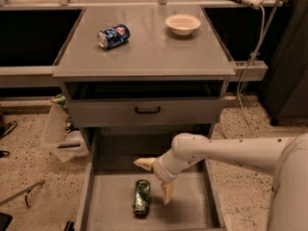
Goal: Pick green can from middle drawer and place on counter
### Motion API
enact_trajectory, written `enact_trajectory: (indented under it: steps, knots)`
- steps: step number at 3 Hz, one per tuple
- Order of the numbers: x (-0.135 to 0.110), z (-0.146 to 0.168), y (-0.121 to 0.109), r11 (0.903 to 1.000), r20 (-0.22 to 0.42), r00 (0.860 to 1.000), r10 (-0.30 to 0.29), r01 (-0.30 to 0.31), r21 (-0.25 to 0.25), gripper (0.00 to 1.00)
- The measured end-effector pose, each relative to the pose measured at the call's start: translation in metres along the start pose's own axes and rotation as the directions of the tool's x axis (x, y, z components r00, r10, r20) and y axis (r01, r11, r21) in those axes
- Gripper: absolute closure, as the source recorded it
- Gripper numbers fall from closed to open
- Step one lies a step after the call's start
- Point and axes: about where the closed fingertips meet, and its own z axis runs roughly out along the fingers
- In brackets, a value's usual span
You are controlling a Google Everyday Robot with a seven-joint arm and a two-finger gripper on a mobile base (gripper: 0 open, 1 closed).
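The green can (141, 197) lies on its side on the floor of the open middle drawer (192, 211), near the drawer's middle. My gripper (155, 181) hangs over the drawer just above and to the right of the can, not touching it. Its two tan fingers (166, 192) are spread wide apart, one pointing left, one pointing down. The grey counter (144, 47) is the cabinet top above the drawers.
A blue can (113, 36) lies on its side and a white bowl (183, 24) stands on the counter. A closed drawer front with a black handle (147, 110) sits above the open drawer. A clear plastic bin (62, 136) is on the speckled floor at left. A cable (252, 57) hangs at right.
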Motion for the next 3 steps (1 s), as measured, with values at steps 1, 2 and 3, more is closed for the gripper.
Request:
enact_trajectory:
  steps: [1, 2, 3]
  knots:
    - [0.012, 0.037, 0.007, 0.9996, -0.005, 1.0, -0.02, 0.02, -0.018, 0.0]
    - [0.024, 0.062, 0.013, 0.9989, -0.043, 0.999, -0.025, 0.023, -0.042, 0.0]
    - [0.024, 0.075, 0.017, 0.9988, -0.063, 0.998, -0.025, 0.022, -0.044, 0.0]
